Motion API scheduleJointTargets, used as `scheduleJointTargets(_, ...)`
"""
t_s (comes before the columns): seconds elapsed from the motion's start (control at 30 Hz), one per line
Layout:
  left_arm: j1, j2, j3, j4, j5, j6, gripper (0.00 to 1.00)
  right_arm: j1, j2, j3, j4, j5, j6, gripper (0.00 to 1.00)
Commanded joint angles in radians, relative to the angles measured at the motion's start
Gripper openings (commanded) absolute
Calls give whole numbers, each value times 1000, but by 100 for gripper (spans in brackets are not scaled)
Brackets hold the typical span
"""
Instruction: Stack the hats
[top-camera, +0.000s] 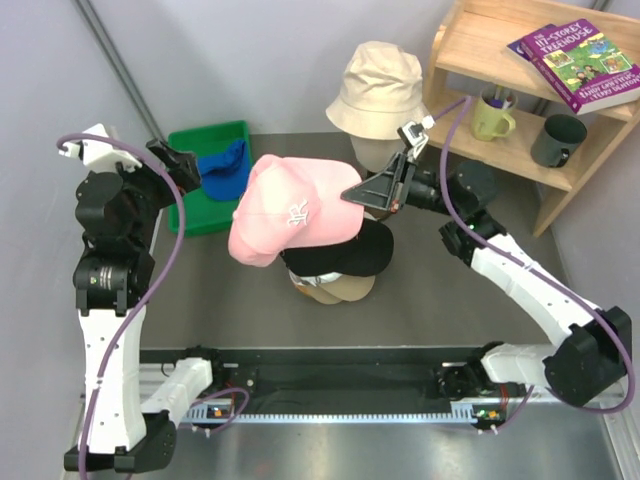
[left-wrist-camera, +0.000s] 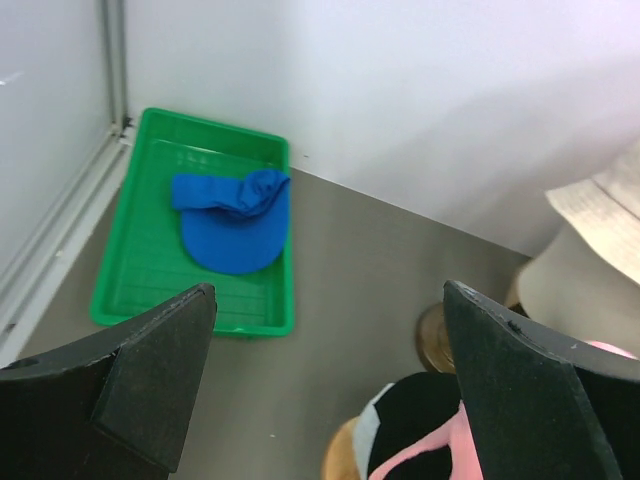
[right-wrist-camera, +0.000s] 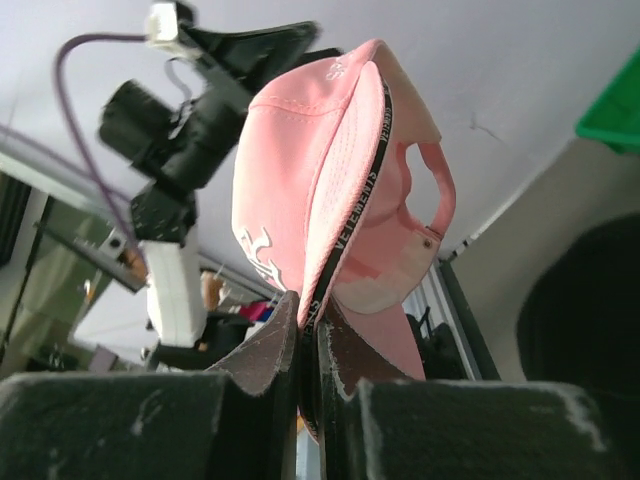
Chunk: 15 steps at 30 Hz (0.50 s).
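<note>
1. The pink cap (top-camera: 285, 210) (right-wrist-camera: 330, 200) hangs in the air at the middle of the bench (top-camera: 450, 300). It is tilted, with its white logo facing the camera above.
2. My right end effector (top-camera: 352, 194) (right-wrist-camera: 308, 330) is clamped on the cap's edge. Its wrist view shows the fingers pressed together on the black-lettered inner band.
3. Right under the pink cap sits the pile. It has a black layer (top-camera: 345, 255) (left-wrist-camera: 420, 420) on top (I cannot tell which cap it belongs to) and a tan cap (top-camera: 335, 290) beneath it.
4. I cannot tell whether the pink cap touches the black layer. From above, the cap overlaps the layer's left half.
5. The blue cap (top-camera: 222, 165) (left-wrist-camera: 235, 215) lies crumpled in the green tray (top-camera: 195, 215) (left-wrist-camera: 140, 270) at the far left of the bench, against the wall.
6. My left end effector (top-camera: 185, 165) (left-wrist-camera: 330, 380) hovers with its fingers spread wide and nothing between them. It is above the tray's left side, just beside the blue cap as seen from above.
7. The cream bucket hat (top-camera: 378, 92) (left-wrist-camera: 605, 215) sits on the smooth head form (top-camera: 375, 152) (left-wrist-camera: 565, 285), behind the pile.
8. To the right of that stands a wooden shelf (top-camera: 480, 40). It carries a purple book (top-camera: 575, 62), a green mug (top-camera: 490, 118) and a dark mug (top-camera: 557, 140).
</note>
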Motion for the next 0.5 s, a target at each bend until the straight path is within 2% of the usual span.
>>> scheduleJointTargets(0.0, 0, -7, 4, -5, -90, 60, 99, -1, -33, -73, -52, 139, 11, 0)
scheduleJointTargets(0.1, 0, -2, 3, -7, -102, 83, 99, -14, -65, -140, -125, 148, -48, 0)
scheduleJointTargets(0.27, 0, 7, 1, -4, -102, 106, 99, -92, -101, -281, -107, 140, -42, 0)
scheduleJointTargets(0.47, 0, 13, 4, 7, -74, 142, 99, -197, -137, -332, -148, 117, -37, 0)
